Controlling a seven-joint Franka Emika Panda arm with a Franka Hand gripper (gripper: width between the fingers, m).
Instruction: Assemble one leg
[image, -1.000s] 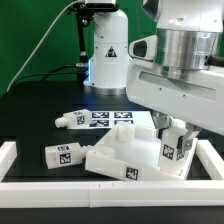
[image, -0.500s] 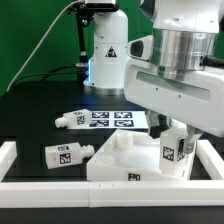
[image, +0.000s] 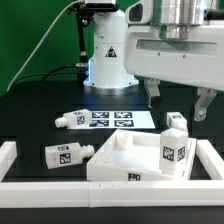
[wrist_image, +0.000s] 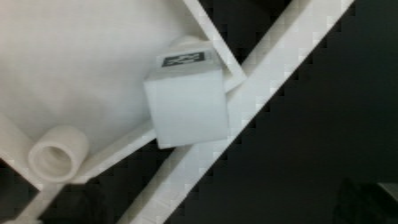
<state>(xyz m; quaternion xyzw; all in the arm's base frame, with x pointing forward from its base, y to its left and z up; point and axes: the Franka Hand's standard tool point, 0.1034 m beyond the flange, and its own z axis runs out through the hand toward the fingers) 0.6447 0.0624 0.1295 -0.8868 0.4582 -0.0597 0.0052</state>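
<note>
One leg (image: 175, 140), a stubby white block with a black-and-white tag, stands upright at the exterior view's right end of the wide white rimmed panel (image: 125, 163). My gripper (image: 178, 105) is open and empty just above this leg, one finger (image: 152, 96) on each side, touching nothing. The wrist view looks down on the same leg (wrist_image: 187, 100) on the panel (wrist_image: 71, 70). Three more legs lie on the table: one (image: 62, 155) to the left of the panel, one (image: 70, 119) by the marker board, one behind the panel's right end.
The marker board (image: 112, 119) lies flat behind the panel. A white frame rail (image: 110, 188) runs along the front and sides of the work area and shows in the wrist view (wrist_image: 267, 75). The arm's base (image: 108, 50) stands at the back.
The gripper has let go of the upright leg and risen straight up. The panel, tilted a second ago, now lies flat.
</note>
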